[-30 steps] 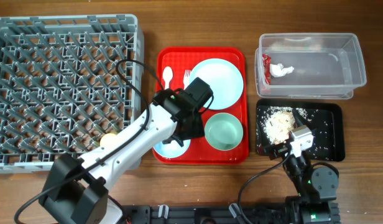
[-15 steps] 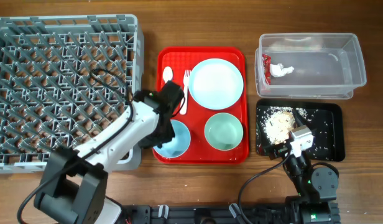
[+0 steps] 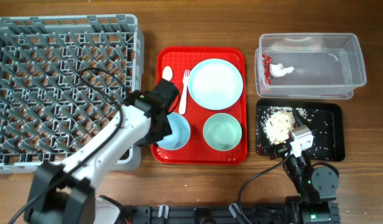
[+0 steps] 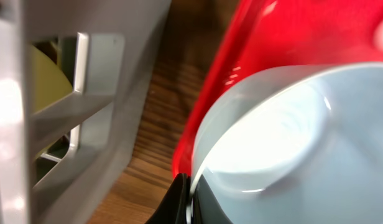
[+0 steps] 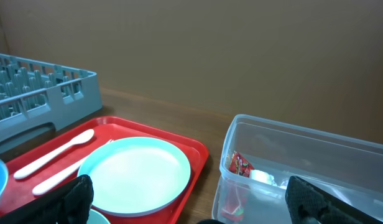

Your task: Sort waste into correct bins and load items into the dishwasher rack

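My left gripper (image 3: 158, 129) is shut on the left rim of a pale blue bowl (image 3: 178, 133) on the red tray. In the left wrist view the two jaws pinch the thin rim of the bowl (image 4: 291, 137) between them. A second bowl (image 3: 222, 132), the plate (image 3: 215, 82), spoon (image 3: 167, 74) and fork (image 3: 184, 93) also lie on that tray. The grey dishwasher rack (image 3: 64, 87) stands to the left; something yellow (image 4: 47, 81) shows through its side slot. The wrapper (image 3: 277, 70) lies in the clear tub (image 3: 311, 65), rice scraps (image 3: 280, 123) in the black tray (image 3: 328, 134). My right gripper (image 5: 198, 211) stands open and holds nothing.
The red serving tray (image 3: 202, 155) sits between the rack and the two bins. A strip of bare wooden table (image 4: 148, 143) separates the rack wall (image 4: 104, 124) from the tray edge. My right arm's base (image 3: 316, 180) is at the table's front, below the black tray.
My left gripper has swung left across the tray to the blue bowl's left rim and has shut on it. The right arm has not moved.
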